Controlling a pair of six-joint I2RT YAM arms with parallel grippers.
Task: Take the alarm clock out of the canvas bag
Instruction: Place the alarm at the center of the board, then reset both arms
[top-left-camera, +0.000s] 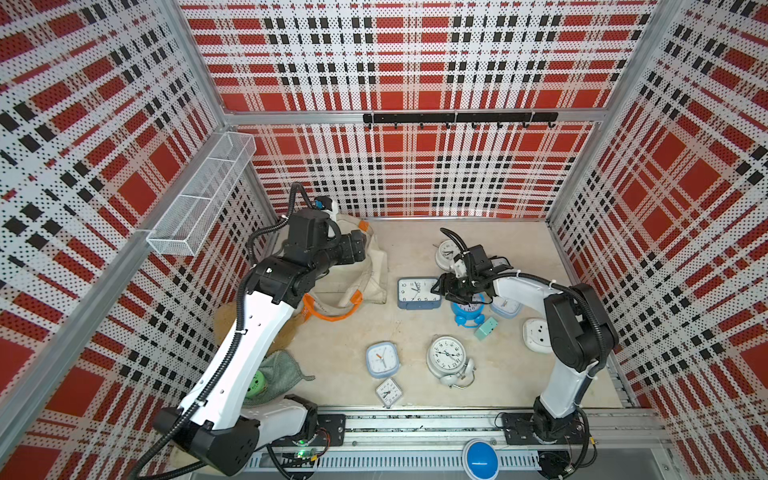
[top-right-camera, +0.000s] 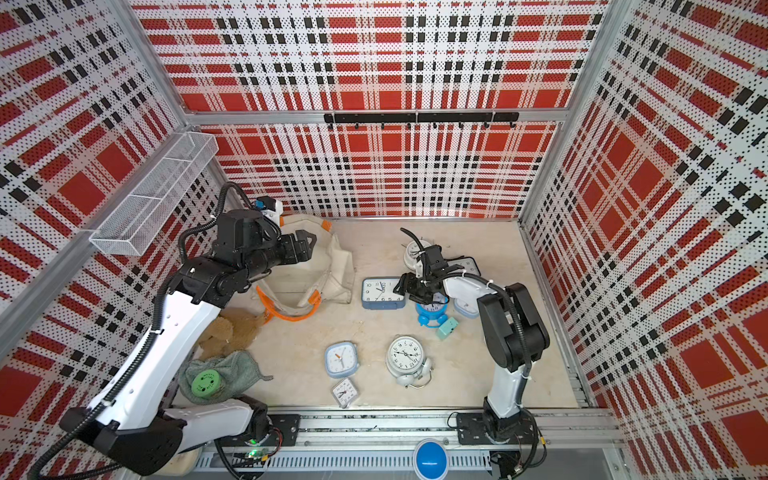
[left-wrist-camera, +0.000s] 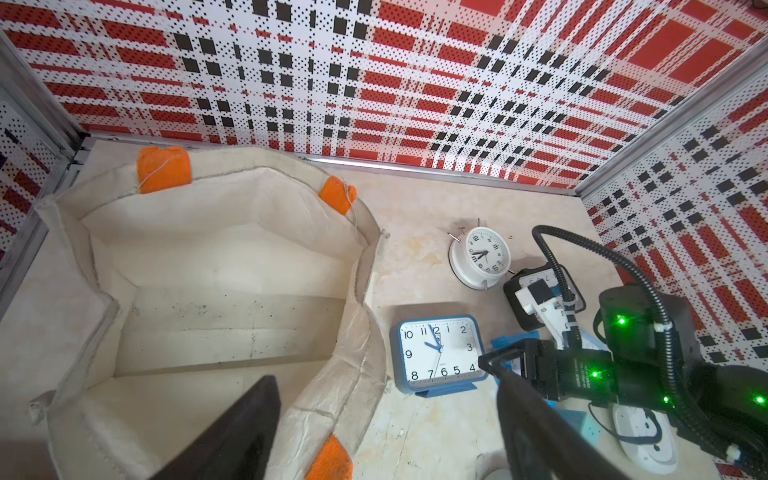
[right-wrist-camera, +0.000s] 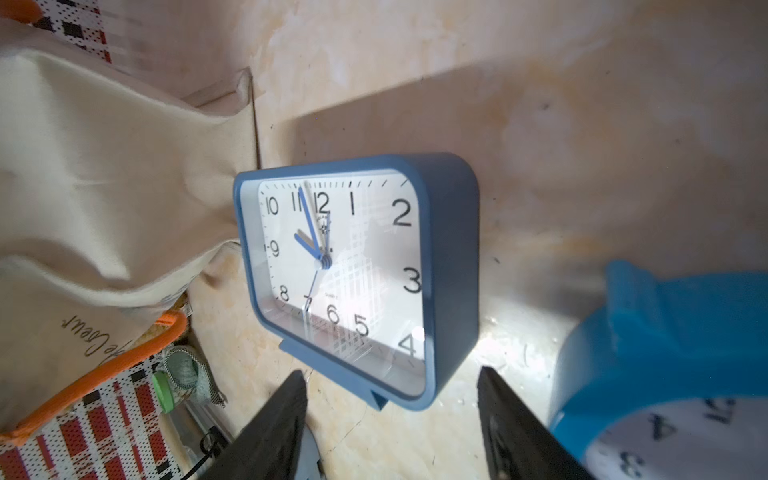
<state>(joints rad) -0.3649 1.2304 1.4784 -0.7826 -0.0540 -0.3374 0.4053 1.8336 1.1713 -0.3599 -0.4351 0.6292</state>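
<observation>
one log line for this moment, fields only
canvas bag: open, looks empty | blue clock: on table beside bag, face showing | left gripper: open above bag | right gripper: open, holding nothing

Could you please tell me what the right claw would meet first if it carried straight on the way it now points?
Most likely the blue rectangular alarm clock: the open right claw is aimed at its near edge, just ahead. The canvas bag lies beyond the clock.

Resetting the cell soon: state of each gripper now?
Left gripper: open, empty, over the cream canvas bag.
Right gripper: open, empty, by the blue rectangular clock.
</observation>
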